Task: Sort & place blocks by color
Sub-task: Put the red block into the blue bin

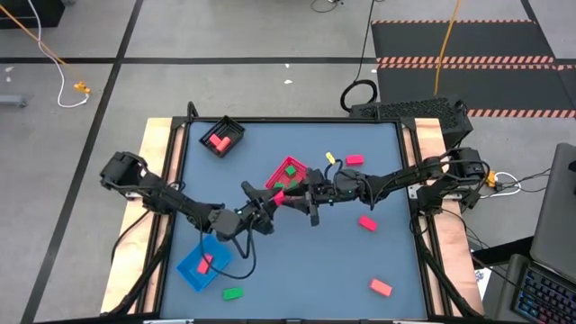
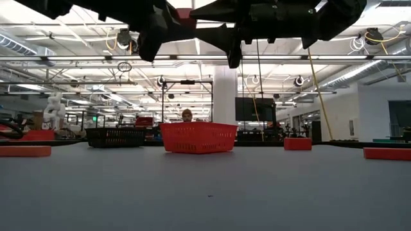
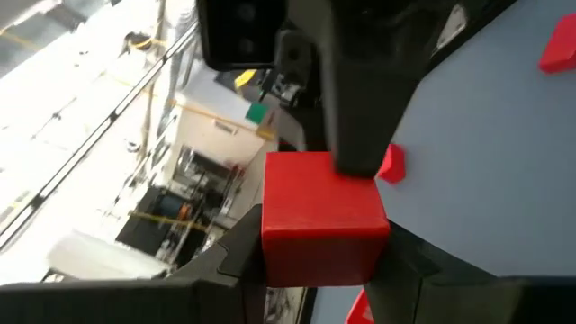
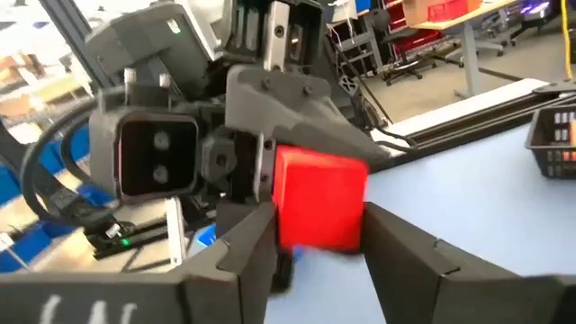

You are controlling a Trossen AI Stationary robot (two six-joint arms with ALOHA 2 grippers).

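A red block (image 1: 278, 196) hangs in mid-air over the table's middle, just in front of the pink-red tray (image 1: 290, 171), between both grippers. My left gripper (image 1: 270, 200) reaches it from the table's left and my right gripper (image 1: 293, 193) from the right; both are closed on it. It fills the left wrist view as a red block (image 3: 319, 216) and also shows in the right wrist view as a red block (image 4: 319, 207). Loose red blocks (image 1: 367, 222) (image 1: 381, 287) (image 1: 355, 159) and a green block (image 1: 232, 292) lie flat on the table. My left gripper pinches the block's two opposite side faces (image 3: 274, 229) between its two fingers, coming level from the table's left. The block is lifted clear and sits square. My right gripper has its fingers (image 4: 256, 243) against the block's other pair of faces (image 4: 286, 216), level from the table's right; one finger (image 3: 351, 117) lies on the face turned away from the left fingers.
A black tray (image 1: 222, 137) with red blocks stands at the far left, and a blue tray (image 1: 200, 268) with a red block at the near left. The pink-red tray holds green blocks. A small yellow tag hangs on my right arm's cable. The table's near middle has free room.
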